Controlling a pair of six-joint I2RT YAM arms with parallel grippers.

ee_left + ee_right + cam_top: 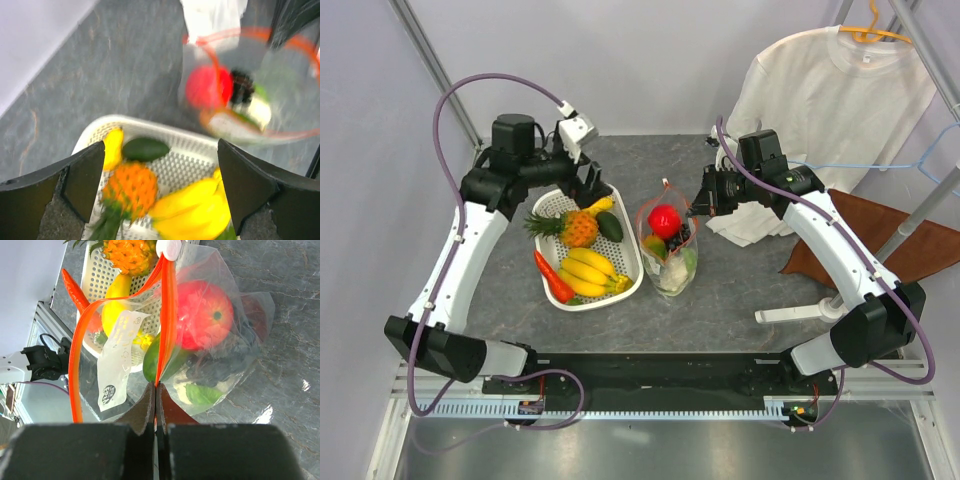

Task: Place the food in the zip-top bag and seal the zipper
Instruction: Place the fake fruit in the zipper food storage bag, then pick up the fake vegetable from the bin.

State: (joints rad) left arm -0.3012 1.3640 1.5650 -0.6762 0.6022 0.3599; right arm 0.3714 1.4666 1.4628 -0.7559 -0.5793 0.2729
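Left tool (160, 165): jaws spread wide, holding nothing, hanging over the far end of the basket (200, 150).
Right tool (156, 390): pinched fully shut on the zipper (167, 305), lifting one lip of the bag (120, 340).
Bag: stands on the surface just ahead of the right tool and beside the basket, with a red fruit (202, 315) and other pieces inside.
Food left: pineapple (132, 187), bananas (195, 205) and avocado (145, 148) under the left tool; chili (553, 280) at the basket's near end.
Step in hand: probably picking the next piece.
Doing it well: come straight down on one piece, close across its narrow width, and lift clear of the basket wall.
Mouth: looks open in a loop, though that view is blurred; keep the right tool's pinch steady.
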